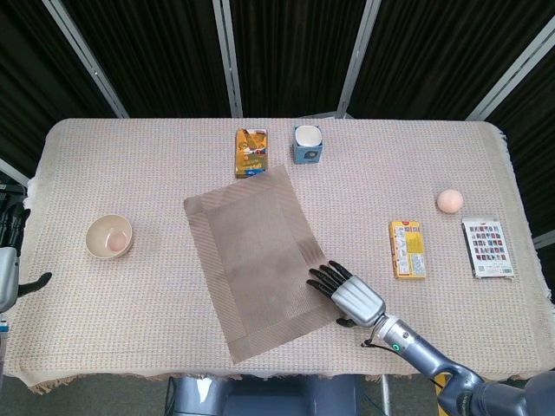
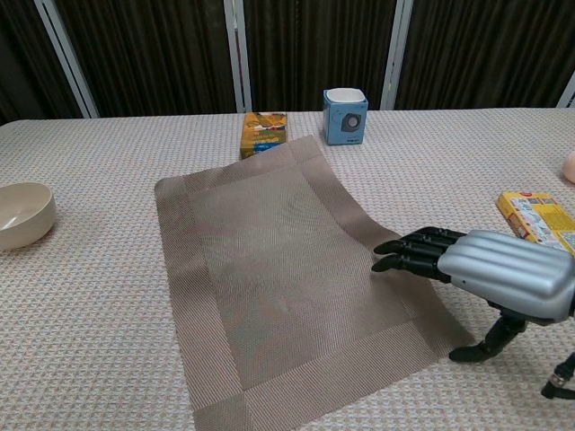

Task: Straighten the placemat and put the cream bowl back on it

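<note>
A brown woven placemat (image 1: 260, 260) (image 2: 278, 278) lies skewed on the tablecloth, its long side tilted to the left. My right hand (image 1: 351, 295) (image 2: 485, 274) lies palm down at the mat's near right edge, its fingertips (image 2: 391, 256) resting on the mat's border and the thumb on the cloth beside it. The hand holds nothing. The cream bowl (image 1: 109, 236) (image 2: 22, 214) stands on the cloth far left of the mat, apart from it. My left hand (image 1: 9, 260) shows only as a sliver at the left frame edge, off the table.
Past the mat's far corner stand a yellow box (image 1: 251, 152) and a blue-and-white cup (image 1: 307, 144). To the right lie a yellow carton (image 1: 406, 249), a peach ball (image 1: 449, 201) and a printed card pack (image 1: 488, 248).
</note>
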Motion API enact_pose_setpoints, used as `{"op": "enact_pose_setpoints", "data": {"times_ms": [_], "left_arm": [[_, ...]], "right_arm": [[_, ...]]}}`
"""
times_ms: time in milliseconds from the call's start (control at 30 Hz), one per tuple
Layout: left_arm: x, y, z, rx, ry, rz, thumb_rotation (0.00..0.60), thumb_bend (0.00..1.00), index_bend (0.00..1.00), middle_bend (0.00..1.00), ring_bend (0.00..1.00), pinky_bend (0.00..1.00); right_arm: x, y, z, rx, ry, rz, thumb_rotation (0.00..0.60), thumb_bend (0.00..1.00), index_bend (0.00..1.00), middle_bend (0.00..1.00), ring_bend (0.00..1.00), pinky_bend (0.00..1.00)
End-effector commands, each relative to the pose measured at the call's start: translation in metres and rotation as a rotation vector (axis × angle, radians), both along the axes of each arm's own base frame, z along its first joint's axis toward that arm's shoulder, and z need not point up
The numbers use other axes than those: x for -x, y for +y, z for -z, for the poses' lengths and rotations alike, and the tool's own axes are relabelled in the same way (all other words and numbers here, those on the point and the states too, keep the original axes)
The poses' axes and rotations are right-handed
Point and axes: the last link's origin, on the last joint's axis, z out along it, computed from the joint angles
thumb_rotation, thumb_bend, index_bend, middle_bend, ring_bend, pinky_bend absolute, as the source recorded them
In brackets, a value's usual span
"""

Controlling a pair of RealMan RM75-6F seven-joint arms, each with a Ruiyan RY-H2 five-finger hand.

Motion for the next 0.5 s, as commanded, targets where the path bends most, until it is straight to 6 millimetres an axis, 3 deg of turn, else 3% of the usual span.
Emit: {"op": "enact_pose_setpoints", "data": {"times_ms": [33, 233, 500], "left_arm": [[-0.0001, -0.0001, 0.0005, 0.001, 0.0, -0.001, 0.6, 0.0, 0.0, 0.0, 0.0, 0.0], [0.0, -0.0002, 0.0021, 0.008, 0.0, -0.003, 0.6, 0.0, 0.0, 0.0, 0.0, 0.0], [0.0, -0.0004, 0.0026, 0.011, -0.003, -0.004, 0.6, 0.0, 0.0, 0.0, 0.0, 0.0]], "right_arm": [[0.0001, 0.0011, 0.003, -0.002, -0.045, -0.036, 0.6, 0.11, 0.11, 0.0, 0.0, 0.0], [-0.0002, -0.0053, 0.0038, 0.038, -0.092, -0.056, 0.6, 0.19, 0.12, 0.0, 0.0, 0.0], [0.0045, -0.008, 0.0061, 0.039, -0.073, -0.074, 0.6, 0.21, 0.13, 0.0, 0.0, 0.0]]}}
